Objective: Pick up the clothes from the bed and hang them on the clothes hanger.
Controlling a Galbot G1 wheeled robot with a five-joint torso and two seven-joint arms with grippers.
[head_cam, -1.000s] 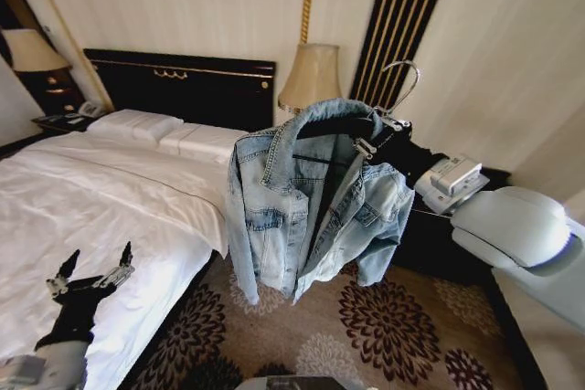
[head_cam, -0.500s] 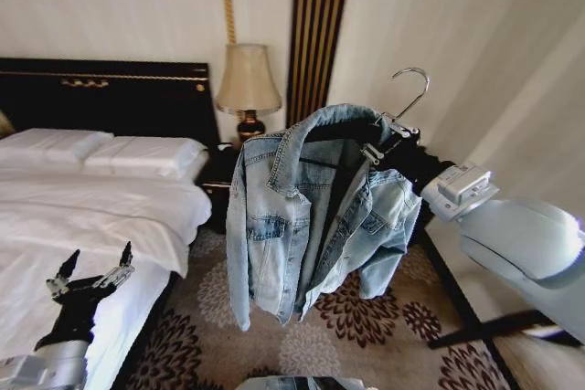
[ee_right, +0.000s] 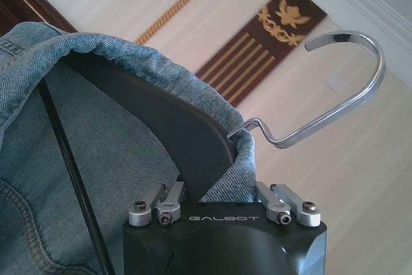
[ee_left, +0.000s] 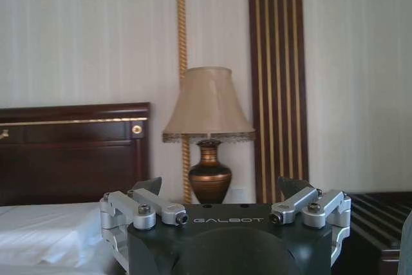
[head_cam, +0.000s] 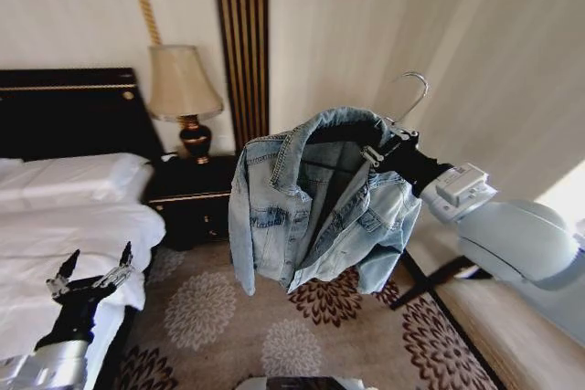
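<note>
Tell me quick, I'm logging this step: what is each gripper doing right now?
Left gripper: open, holding nothing, low beside the bed.
Right gripper: shut on the hanger, with the denim jacket draped on it.

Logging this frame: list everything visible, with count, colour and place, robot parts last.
Denim jacket: one, light blue, hanging on the hanger in mid-air above the carpet, right of the bed.
Clothes hanger: one, black with a silver hook, inside the jacket's collar, held just below the hook.
Bed: one, white bedding, dark headboard, at the left.
Lamp: one, beige shade on a bronze base, on the nightstand.
Nightstand: one, dark, between the bed and the striped panel.
Wall panel: one, dark with gold stripes, behind the lamp.
Carpet: brown with floral medallions, on the floor.
Left gripper: black, open, low over the bed's edge.
Right gripper: black, shut on the hanger through the jacket's collar.
</note>
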